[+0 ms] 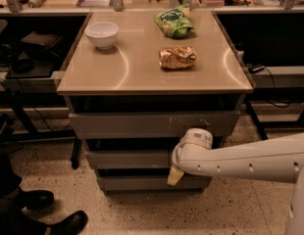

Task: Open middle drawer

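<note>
The middle drawer is a wide, shallow grey drawer with a plain flat front, set between the taller scratched top drawer and the lowest drawer of the cabinet. A dark gap shows above its front. My gripper hangs from the white arm, which reaches in from the right. It is in front of the right part of the middle drawer's front, pointing down over its lower edge. I cannot tell whether it touches the drawer.
On the cabinet's tan top are a white bowl, a green bag and a crumpled brown bag. Black shoes stand on the speckled floor at lower left. Dark shelves flank the cabinet.
</note>
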Controlling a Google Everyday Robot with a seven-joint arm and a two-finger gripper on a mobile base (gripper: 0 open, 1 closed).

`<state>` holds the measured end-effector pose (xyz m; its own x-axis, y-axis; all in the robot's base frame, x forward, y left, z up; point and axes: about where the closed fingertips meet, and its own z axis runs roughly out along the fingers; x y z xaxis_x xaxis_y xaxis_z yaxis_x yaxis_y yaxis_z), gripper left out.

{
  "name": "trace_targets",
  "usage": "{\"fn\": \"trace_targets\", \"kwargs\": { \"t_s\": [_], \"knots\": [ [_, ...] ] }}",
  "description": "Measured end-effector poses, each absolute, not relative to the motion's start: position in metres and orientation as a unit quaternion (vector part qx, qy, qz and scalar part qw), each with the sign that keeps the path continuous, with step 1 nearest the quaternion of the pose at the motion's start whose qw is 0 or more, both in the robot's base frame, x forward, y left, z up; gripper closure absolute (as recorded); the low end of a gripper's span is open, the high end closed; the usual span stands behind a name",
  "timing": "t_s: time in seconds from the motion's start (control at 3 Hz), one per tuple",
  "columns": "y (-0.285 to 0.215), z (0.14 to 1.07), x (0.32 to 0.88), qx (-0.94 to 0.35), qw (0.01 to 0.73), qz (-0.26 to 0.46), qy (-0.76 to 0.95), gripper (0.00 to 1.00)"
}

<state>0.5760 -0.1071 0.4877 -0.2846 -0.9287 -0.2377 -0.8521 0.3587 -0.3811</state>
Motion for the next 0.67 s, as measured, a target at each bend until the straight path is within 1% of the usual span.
{"fn": "trace_targets", "kwargs": {
  "t_s": [0.33,0.67],
  "knots": [
    [-0.107,0.488,0.576,-0.559,0.213,-0.09,0.796,0.0],
    [-0.121,0.466,0.59,-0.54,0.215,-0.08,0.81,0.0]
  ]
}}
